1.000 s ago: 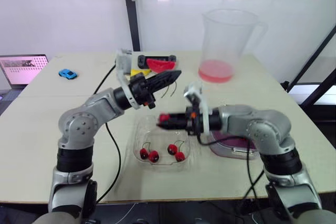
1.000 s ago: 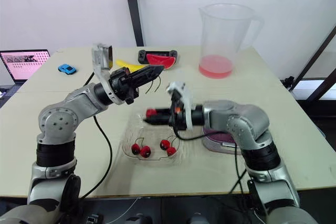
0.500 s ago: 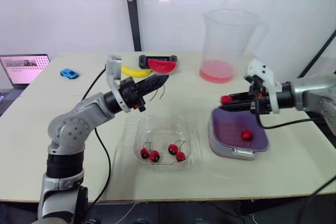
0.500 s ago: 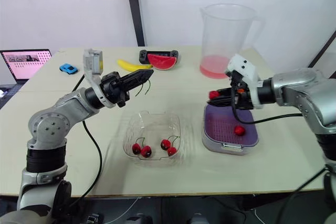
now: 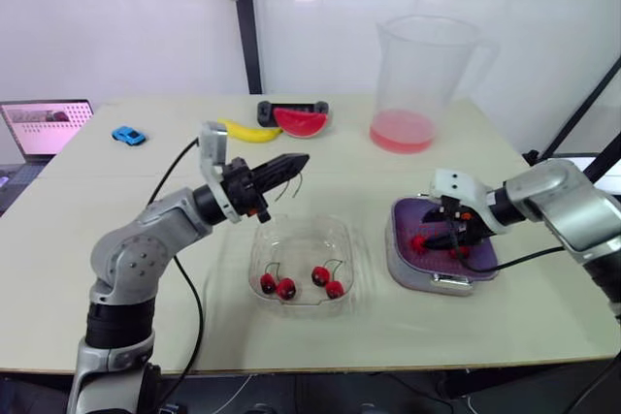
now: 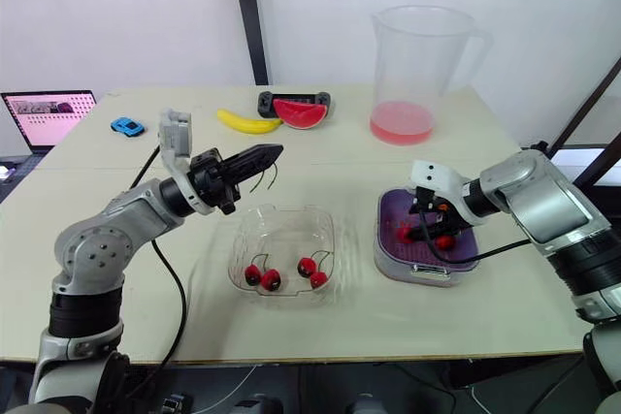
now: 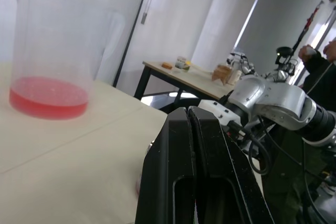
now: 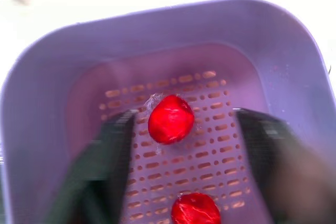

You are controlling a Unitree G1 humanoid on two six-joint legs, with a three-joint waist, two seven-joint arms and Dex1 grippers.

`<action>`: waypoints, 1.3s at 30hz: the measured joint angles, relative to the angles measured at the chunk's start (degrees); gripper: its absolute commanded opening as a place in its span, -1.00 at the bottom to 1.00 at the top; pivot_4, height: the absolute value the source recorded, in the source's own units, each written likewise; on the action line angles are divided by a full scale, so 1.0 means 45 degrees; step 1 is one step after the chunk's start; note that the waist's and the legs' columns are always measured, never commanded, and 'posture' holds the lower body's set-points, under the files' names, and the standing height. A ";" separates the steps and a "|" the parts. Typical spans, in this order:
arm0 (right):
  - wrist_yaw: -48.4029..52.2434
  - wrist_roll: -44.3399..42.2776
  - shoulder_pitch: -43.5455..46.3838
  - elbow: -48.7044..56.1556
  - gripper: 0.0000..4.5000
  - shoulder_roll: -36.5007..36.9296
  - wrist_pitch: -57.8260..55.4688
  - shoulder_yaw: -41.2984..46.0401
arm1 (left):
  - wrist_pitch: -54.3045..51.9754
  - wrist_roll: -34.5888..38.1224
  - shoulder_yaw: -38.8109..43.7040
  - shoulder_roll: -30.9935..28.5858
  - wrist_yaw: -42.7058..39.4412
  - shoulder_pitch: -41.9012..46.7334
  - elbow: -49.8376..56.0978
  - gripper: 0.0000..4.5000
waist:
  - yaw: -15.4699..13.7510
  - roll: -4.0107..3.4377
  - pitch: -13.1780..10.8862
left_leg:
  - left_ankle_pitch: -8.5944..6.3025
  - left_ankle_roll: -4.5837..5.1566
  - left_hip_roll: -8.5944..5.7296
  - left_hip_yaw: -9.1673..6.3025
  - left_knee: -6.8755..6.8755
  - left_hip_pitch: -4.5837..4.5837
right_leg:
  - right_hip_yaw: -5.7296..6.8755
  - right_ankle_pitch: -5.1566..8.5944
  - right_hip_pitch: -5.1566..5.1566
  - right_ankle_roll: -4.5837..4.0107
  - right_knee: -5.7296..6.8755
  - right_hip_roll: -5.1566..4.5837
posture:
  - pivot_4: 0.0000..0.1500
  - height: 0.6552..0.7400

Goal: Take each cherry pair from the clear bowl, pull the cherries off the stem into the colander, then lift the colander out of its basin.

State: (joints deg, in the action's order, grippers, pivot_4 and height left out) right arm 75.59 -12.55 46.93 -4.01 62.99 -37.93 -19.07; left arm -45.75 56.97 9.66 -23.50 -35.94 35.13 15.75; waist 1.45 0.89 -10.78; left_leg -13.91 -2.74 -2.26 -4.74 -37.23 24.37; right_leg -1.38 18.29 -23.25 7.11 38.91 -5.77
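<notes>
The right gripper (image 5: 428, 237) reaches low into the colander (image 8: 173, 30), fingers spread around a loose cherry (image 8: 170, 119), apparently to drop it gently, while the left gripper (image 5: 291, 161), pinched on the stem (image 5: 297, 181), hovers above the clear bowl (image 5: 291, 230) holding two cherry pairs (image 5: 277, 285).

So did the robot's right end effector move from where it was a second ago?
Yes. The right end effector left the spot above the clear bowl and swung to the robot's right, down into the purple colander.
</notes>
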 measured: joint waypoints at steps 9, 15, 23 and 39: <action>0.1628 -0.4025 0.1638 0.0935 0.98 0.0027 -0.3331 0.3704 | -0.0031 -0.0023 -0.0011 -0.0061 -0.0020 -0.0009 -0.0001 -1.00 | -0.0080 -0.0007 -0.0004 | -0.0014 0.0024 0.0000 0.0000 0.0003 -0.0005 | 0.0001 0.0000 0.0006 -0.0001 -0.0003 0.0012 | 1.00 1.00; 0.0407 -0.6023 0.2342 0.1625 0.98 -0.1785 -0.4898 0.4906 | -0.0005 -0.0343 0.0176 -0.0611 0.0327 -0.0293 -0.0364 -1.00 | -0.0103 -0.0001 0.0000 | -0.0031 0.0053 -0.0001 -0.0003 -0.0003 -0.0005 | 0.0003 -0.0001 0.0009 -0.0002 -0.0003 0.0009 | 1.00 1.00; -0.0834 -0.6528 0.2418 0.1872 0.98 -0.3325 -0.4717 0.4875 | 0.0001 -0.0615 0.3104 -0.3320 0.0580 -0.2651 -0.1260 -1.00 | -0.0047 -0.0008 -0.0004 | -0.0026 0.0046 0.0011 -0.0002 0.0017 -0.0002 | -0.0003 -0.0001 -0.0019 -0.0002 0.0014 0.0002 | 1.00 1.00; -0.0833 -0.6761 0.2458 0.1890 1.00 -0.3812 -0.4453 0.4124 | 0.0101 -0.1953 0.5177 -0.2797 0.1467 -0.5701 -0.3919 -0.39 | -0.0091 0.0001 0.0001 | -0.0029 0.0048 0.0013 -0.0011 0.0023 0.0000 | 0.0014 -0.0001 -0.0023 -0.0003 0.0013 -0.0021 | 1.00 1.00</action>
State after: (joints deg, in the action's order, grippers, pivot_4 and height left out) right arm 71.83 -42.98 57.99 4.50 45.83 -57.97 -0.52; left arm -45.30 48.19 32.95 -36.08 -29.34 9.47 -1.89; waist 1.04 0.90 -10.78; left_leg -14.04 -2.53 -2.20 -4.79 -37.13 24.37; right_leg -1.32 18.28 -23.35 7.10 38.97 -5.87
